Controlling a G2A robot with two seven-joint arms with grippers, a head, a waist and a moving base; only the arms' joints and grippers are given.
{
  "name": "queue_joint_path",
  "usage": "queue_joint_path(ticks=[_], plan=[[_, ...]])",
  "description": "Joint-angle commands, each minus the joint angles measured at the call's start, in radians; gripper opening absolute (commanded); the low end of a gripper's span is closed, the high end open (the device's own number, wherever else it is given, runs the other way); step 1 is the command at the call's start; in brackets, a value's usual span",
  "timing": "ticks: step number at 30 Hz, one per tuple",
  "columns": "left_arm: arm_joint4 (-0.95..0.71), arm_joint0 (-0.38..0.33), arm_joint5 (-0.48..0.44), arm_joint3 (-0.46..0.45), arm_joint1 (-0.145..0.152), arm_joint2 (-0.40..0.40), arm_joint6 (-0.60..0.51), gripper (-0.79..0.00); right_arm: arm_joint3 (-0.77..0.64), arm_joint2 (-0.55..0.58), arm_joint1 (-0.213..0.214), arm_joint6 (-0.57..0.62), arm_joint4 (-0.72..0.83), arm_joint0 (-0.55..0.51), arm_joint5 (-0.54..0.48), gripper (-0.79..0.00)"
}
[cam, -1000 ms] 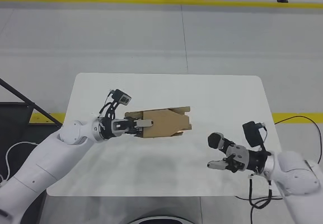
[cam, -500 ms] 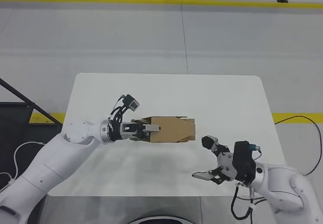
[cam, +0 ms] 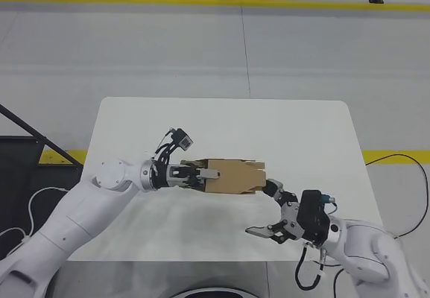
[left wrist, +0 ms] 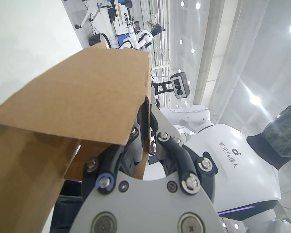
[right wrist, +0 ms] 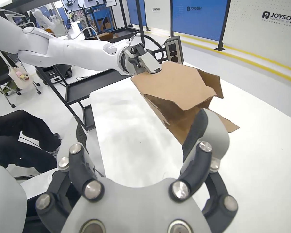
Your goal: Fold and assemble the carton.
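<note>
Clamping carton (cam: 233, 176) edge, L jaws, R jaws spread at far end

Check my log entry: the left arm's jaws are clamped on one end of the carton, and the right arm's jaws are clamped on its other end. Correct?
Not quite. The left arm's jaws are clamped on one end of the carton, but the right arm's jaws stand wide open by its other end, gripping nothing, as the right wrist view shows.
</note>
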Motion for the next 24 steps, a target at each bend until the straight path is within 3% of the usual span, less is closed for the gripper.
queue_joint_path(ticks=[1,10,17,24], plan=[[0.004,0.000,0.007,0.002,-0.005,-0.001,-0.004,-0.785,0.003,-0.006,-0.001,0.004,0.001,0.005,-0.001,0.000],[0.023,0.004,0.032,0.005,-0.024,-0.014,-0.025,-0.785,0.017,-0.045,-0.003,0.088,0.027,0.051,-0.001,0.000],[0.031,0.013,0.029,0.012,-0.034,-0.038,-0.035,-0.785,0.032,-0.036,-0.005,0.064,0.070,0.054,0.022,0.000],[0.039,0.024,0.030,0.015,-0.041,-0.066,-0.043,-0.785,0.056,-0.023,0.000,0.079,0.161,0.046,-0.058,-0.009]])
